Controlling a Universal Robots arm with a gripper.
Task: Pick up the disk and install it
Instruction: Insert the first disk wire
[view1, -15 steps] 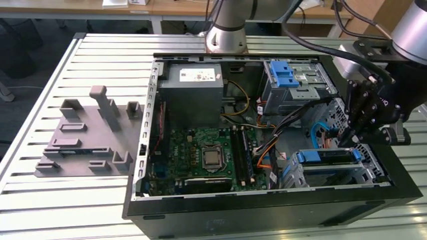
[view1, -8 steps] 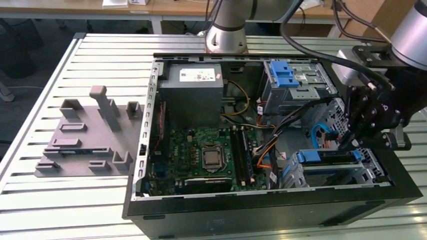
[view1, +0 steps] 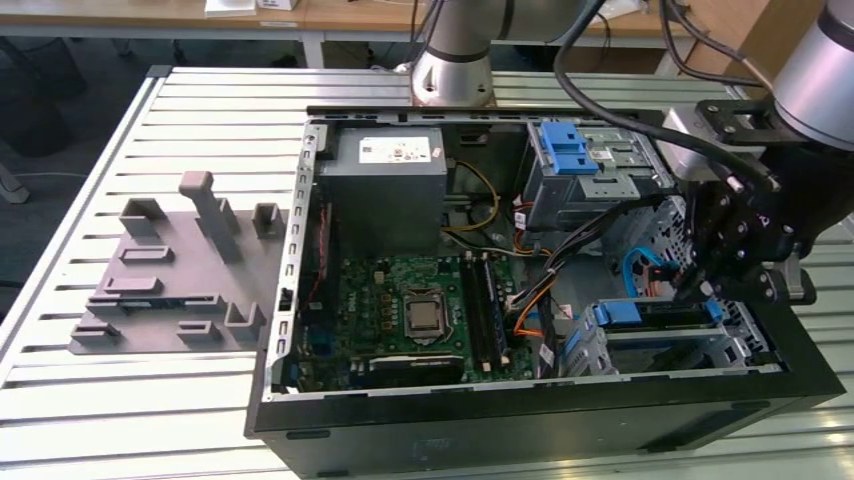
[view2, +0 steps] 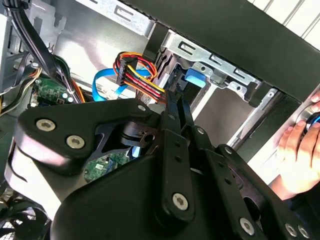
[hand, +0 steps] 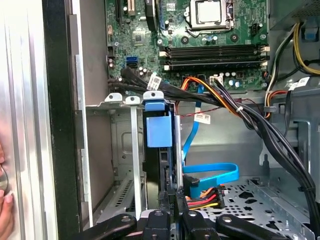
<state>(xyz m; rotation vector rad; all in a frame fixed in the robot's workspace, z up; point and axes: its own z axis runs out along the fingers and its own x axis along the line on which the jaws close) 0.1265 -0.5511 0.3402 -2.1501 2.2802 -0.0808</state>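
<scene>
The disk (view1: 654, 318) sits in the lower drive cage (view1: 731, 348) of the open computer case, at the exterior view's right, with its blue rails showing. In the first wrist view I look along the disk (hand: 159, 131), which stands edge-on between the cage's silver rails with its blue tab at the far end. My gripper (view1: 697, 290) hangs just above the disk's end, fingers close together. In both wrist views the black fingers (hand: 163, 201) (view2: 172, 107) reach to the disk's edge; the blue part of the disk (view2: 194, 77) lies just past the tips. I cannot tell whether the fingers touch the disk.
A multicoloured power plug (hand: 205, 196) and a blue flat cable (hand: 215, 175) lie beside the fingers. Black cable bundles (hand: 280, 145) cross the case over the motherboard (view1: 414, 310). A person's hand (view2: 300, 145) is beside the case. A grey fixture (view1: 174, 280) lies on the slatted table.
</scene>
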